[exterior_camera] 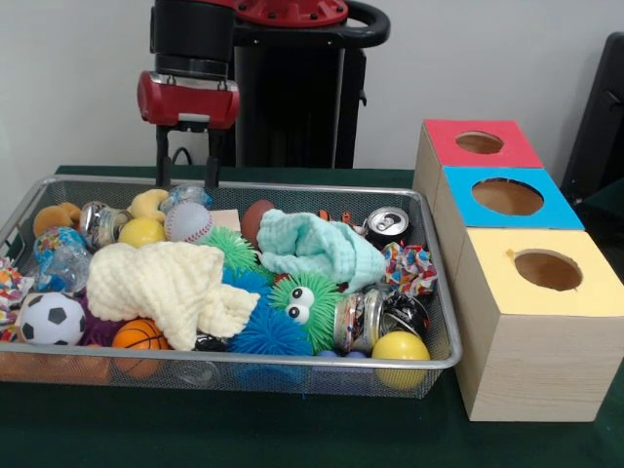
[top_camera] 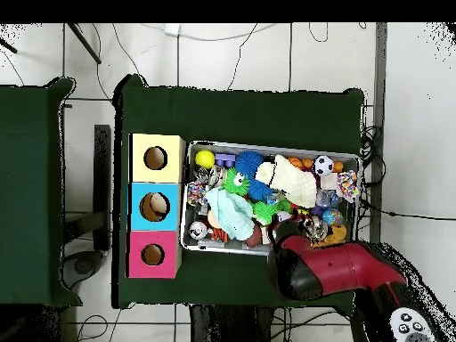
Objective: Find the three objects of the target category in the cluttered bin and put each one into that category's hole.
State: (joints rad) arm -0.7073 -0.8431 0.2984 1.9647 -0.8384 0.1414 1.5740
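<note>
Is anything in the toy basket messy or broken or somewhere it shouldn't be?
Nothing looks broken or spilled. The basket is just very full: balls, cans and fuzzy toys are heaped up, with a yellow cloth and a mint cloth lying on top. The three boxes stand in a neat row beside it. The gripper hangs open above the far edge.

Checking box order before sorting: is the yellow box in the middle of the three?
No, the blue box sits in the middle; the yellow box is at one end.

Robotics lab: green-clothed table (top_camera: 240,111) on tiled floor (top_camera: 410,134), loose cables (top_camera: 223,40) trailing about, Sawyer arm (top_camera: 343,272) mounted at the table's edge
</note>
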